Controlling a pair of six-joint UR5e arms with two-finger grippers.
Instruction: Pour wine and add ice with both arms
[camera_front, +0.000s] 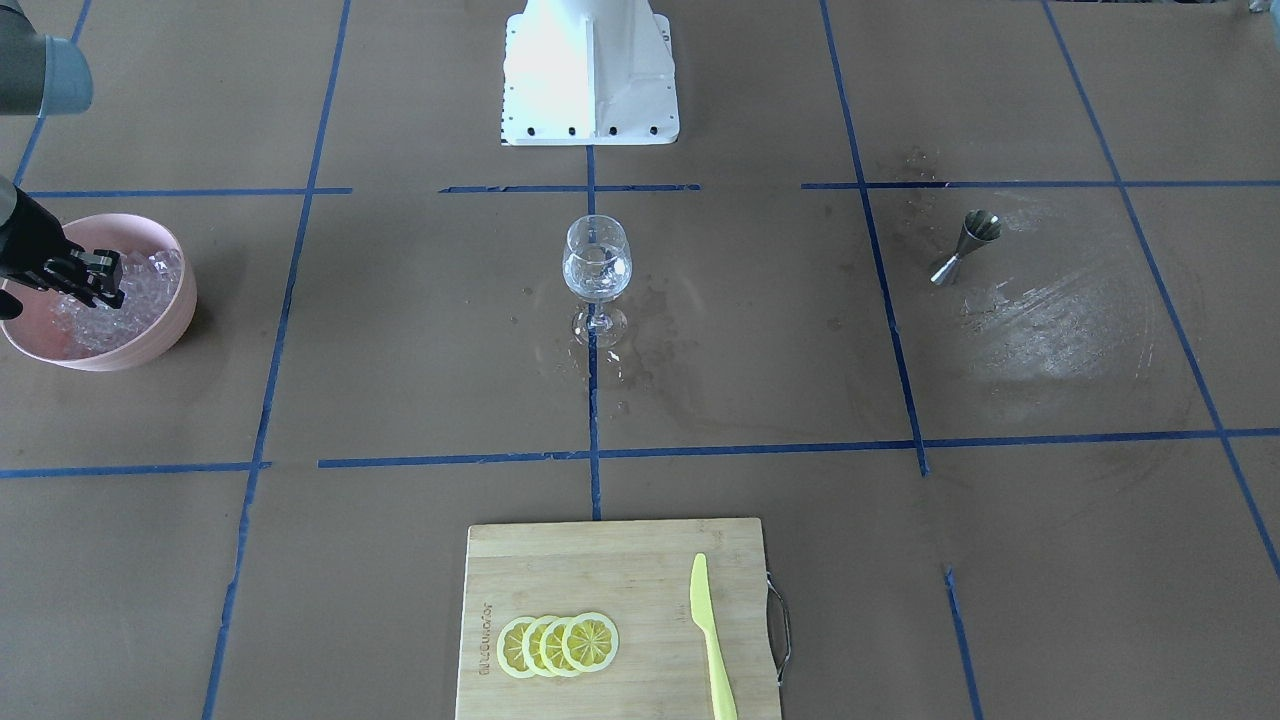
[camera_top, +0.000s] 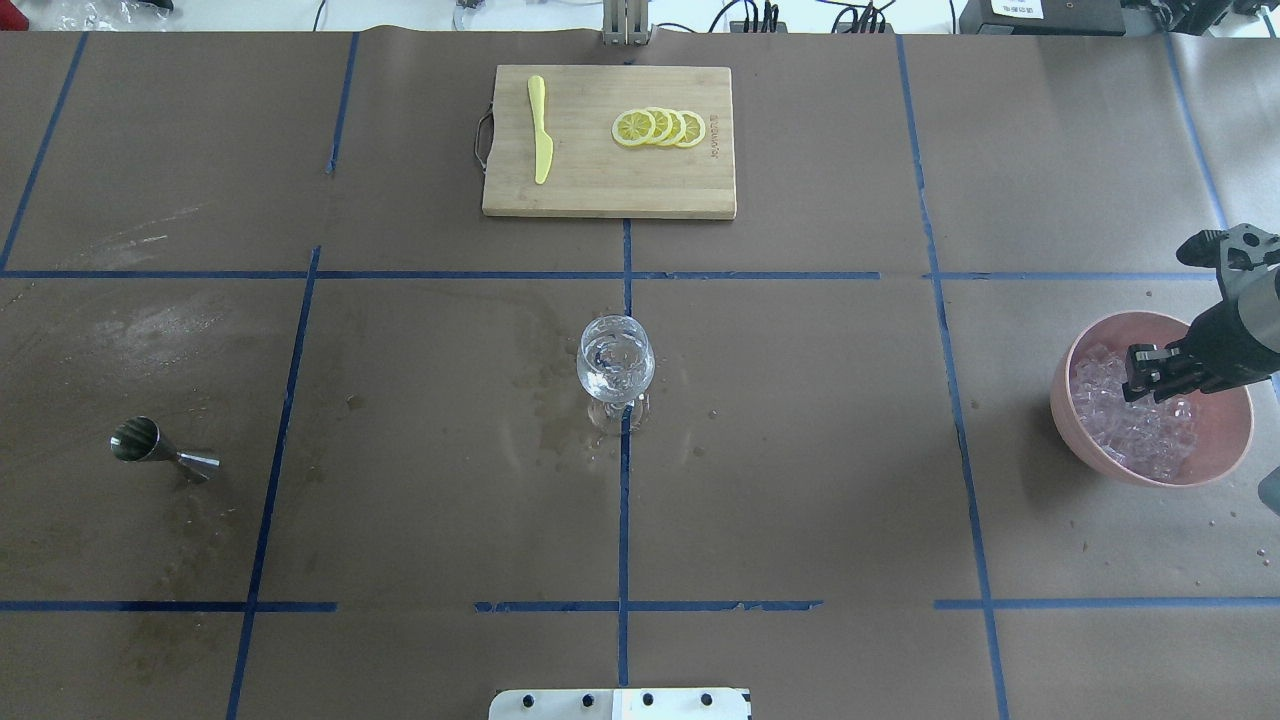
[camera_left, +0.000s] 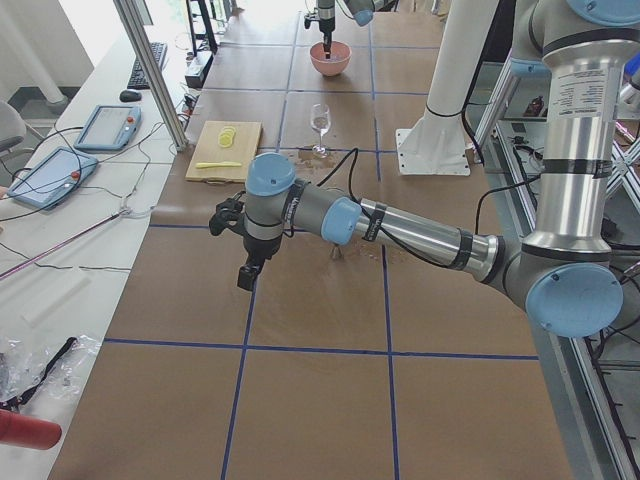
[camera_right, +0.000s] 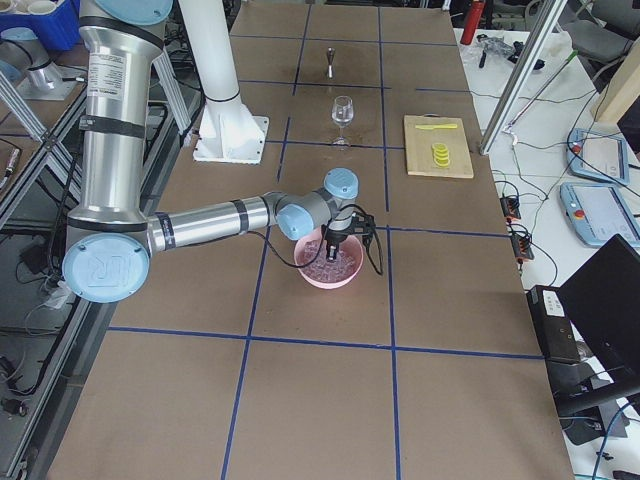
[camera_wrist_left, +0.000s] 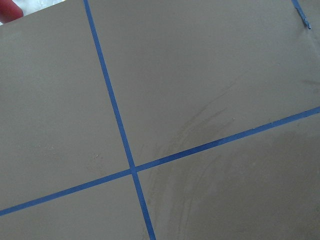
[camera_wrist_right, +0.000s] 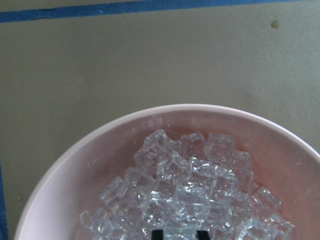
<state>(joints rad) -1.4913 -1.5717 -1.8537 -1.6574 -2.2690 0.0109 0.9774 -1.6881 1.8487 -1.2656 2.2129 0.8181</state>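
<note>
Overhead exterior view puts the right end effector (camera_top: 1150, 372) at the right edge of the frame, dipped into the pink bowl (camera_top: 1062, 400), presumably to take a cube from the ice (camera_top: 1130, 425) heaped there; in the right wrist view its fingertips (camera_wrist_right: 157, 233) stand a narrow gap apart with ice between them, and I cannot tell whether a cube is clamped; the wine glass (camera_top: 616, 362) stands upright at centre frame, probably so that either arm can reach it; the left end effector (camera_left: 247, 275) hangs over bare bench (camera_top: 800, 450) in the exterior left view, well apart from everything, and its state cannot be told. Counted: one bowl, one glass, one steel jigger (camera_top: 160, 452) standing upright at the left, one cutting board (camera_top: 600, 190), one yellow knife (camera_top: 540, 128), four lemon slices (camera_top: 660, 127); the cubes are too many to count.
</note>
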